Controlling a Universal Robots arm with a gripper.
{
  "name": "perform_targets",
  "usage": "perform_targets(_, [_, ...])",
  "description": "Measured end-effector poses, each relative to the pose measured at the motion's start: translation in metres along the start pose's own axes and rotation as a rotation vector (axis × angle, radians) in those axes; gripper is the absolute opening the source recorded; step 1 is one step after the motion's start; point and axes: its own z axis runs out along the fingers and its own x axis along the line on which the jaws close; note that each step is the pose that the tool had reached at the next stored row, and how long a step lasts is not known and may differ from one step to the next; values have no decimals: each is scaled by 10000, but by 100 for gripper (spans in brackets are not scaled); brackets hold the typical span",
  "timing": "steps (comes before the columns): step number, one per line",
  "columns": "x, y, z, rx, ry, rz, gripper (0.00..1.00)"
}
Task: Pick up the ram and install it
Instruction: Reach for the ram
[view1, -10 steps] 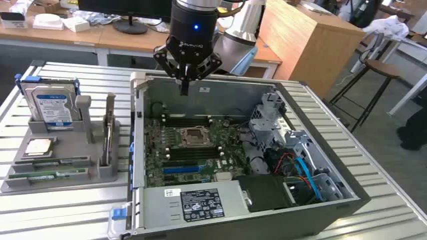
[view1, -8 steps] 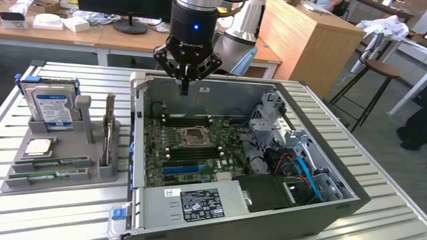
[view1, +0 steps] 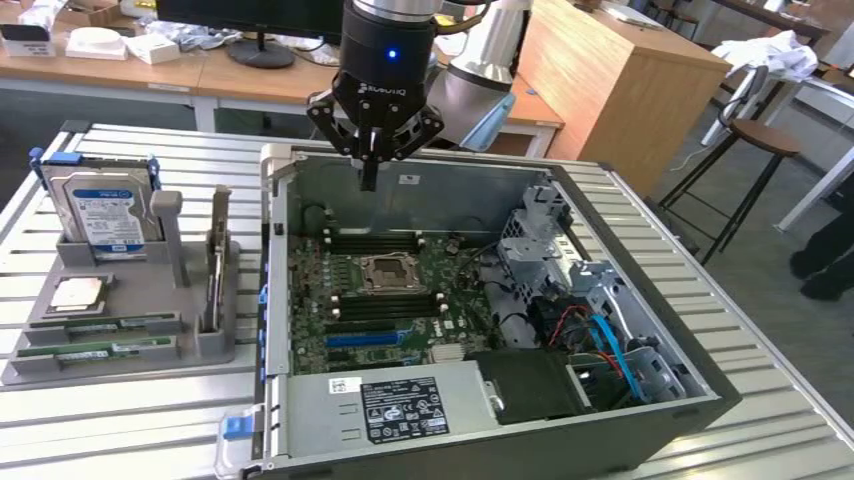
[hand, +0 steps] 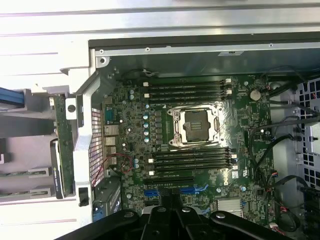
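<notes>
Green ram sticks lie flat in the grey holder at the exterior view's left. Another thin green stick stands on edge in the holder's slot. My gripper hangs over the far edge of the open computer case, shut with nothing between its fingers, well away from the holder. In the wrist view its dark fingers point down at the motherboard. Black ram slots run on both sides of the empty processor socket.
A blue-labelled hard drive stands upright at the back of the holder, and a square silver chip lies in front of it. Drive cages and cables fill the case's right side, with a power supply at the front.
</notes>
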Motion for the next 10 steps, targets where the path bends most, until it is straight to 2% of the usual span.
perform_targets(4, [19, -2, 0, 0, 0, 0, 10])
perform_targets(10, [128, -10, -2, 1, 0, 0, 10])
